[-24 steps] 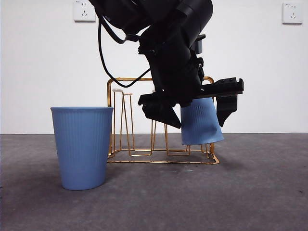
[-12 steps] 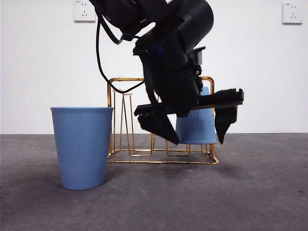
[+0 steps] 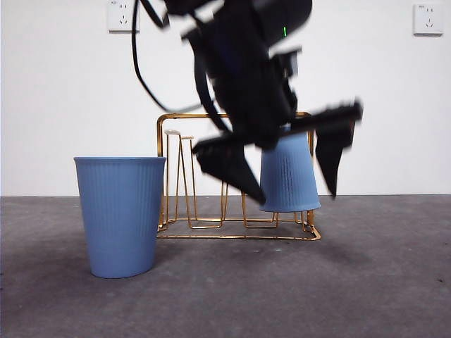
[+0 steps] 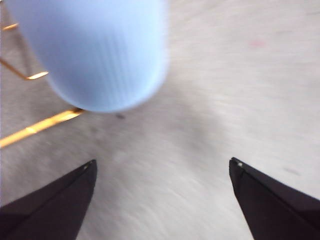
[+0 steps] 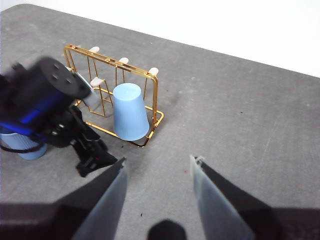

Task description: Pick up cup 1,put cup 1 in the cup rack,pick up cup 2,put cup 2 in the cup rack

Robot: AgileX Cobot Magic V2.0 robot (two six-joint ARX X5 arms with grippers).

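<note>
One ribbed blue cup [image 3: 289, 176] sits upside down on the right-hand prongs of the gold wire cup rack [image 3: 190, 115]. My left gripper [image 3: 294, 197] hovers just in front of and above it, blurred. Its jaws are open and apart from the cup [image 4: 100, 55], with the rack's wire [image 4: 40, 125] beside it. The other blue cup [image 3: 120, 215] stands upright on the table left of the rack. My right gripper [image 5: 158, 161] is open and empty, high above the table, looking down on the rack [image 5: 80, 50], the racked cup [image 5: 130, 112] and the other cup [image 5: 25, 147].
The left arm [image 5: 50, 100] leans over the rack's near side. Pale-tipped prongs [image 3: 173, 132] at the rack's left end carry nothing. Grey table [image 3: 366, 282] stretches right of the rack, with a white wall behind.
The cup went from tilted between the left jaws to resting straight on the prongs. The left gripper stayed open and has shifted a little at about the same height.
</note>
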